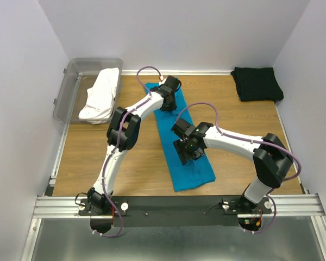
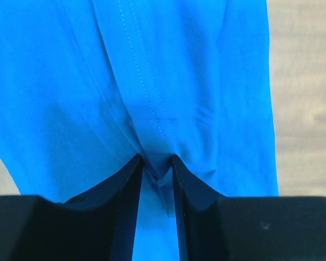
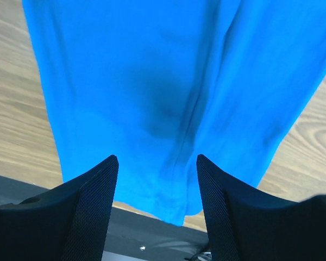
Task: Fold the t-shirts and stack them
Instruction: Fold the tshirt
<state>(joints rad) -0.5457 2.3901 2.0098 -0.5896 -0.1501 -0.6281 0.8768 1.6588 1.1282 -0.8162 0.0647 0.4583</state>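
The wooden table (image 1: pixel 98 157) bears a blue t-shirt (image 1: pixel 191 169), a black t-shirt (image 1: pixel 256 83) (folded) and a clear tub (image 1: pixel 70 87).

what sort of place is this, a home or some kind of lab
Most likely a robot lab test cell, not a home: a wooden tabletop boxed in by bare white walls, two arms bolted to a metal rail, and a teal t-shirt, black t-shirt and white t-shirt set out as practice pieces.
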